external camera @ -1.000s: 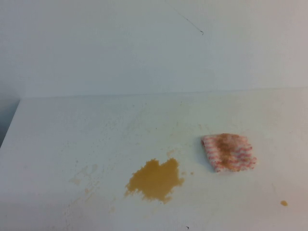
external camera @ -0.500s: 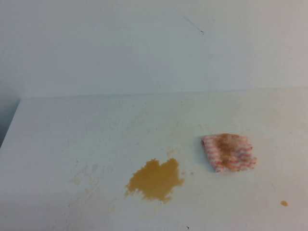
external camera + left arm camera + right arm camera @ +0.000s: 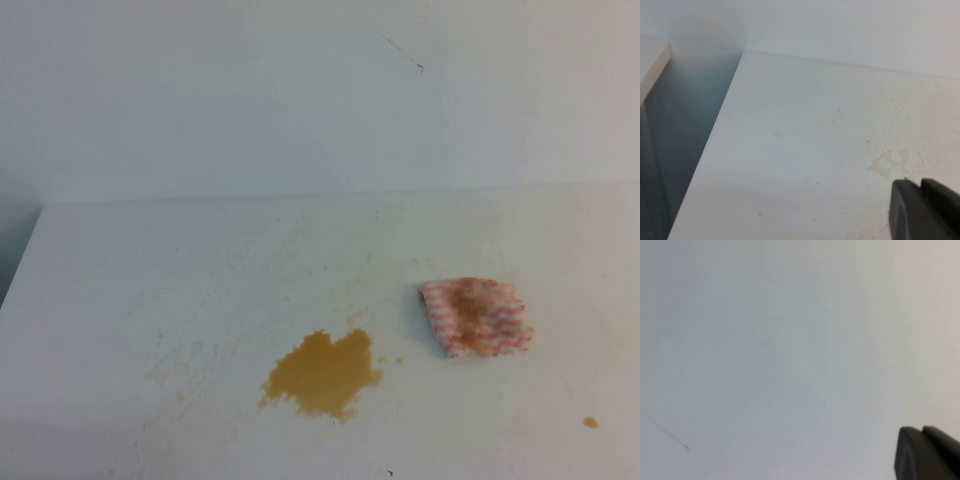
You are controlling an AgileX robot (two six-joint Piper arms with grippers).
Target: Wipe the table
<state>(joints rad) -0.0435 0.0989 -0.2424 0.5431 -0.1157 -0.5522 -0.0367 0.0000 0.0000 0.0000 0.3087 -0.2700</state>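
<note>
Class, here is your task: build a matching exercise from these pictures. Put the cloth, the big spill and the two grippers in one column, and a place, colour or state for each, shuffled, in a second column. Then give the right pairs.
Column one
1. cloth
2. big spill
3. left gripper
4. right gripper

Column two
A. shut, facing the bare wall
B. orange-brown, near the front edge of the table
C. pink-striped and stained, lying to the right of the spill, apart from it
D. shut, above the table's left part, by a faint smear

Pairs: 1-C, 2-B, 3-D, 4-A
</note>
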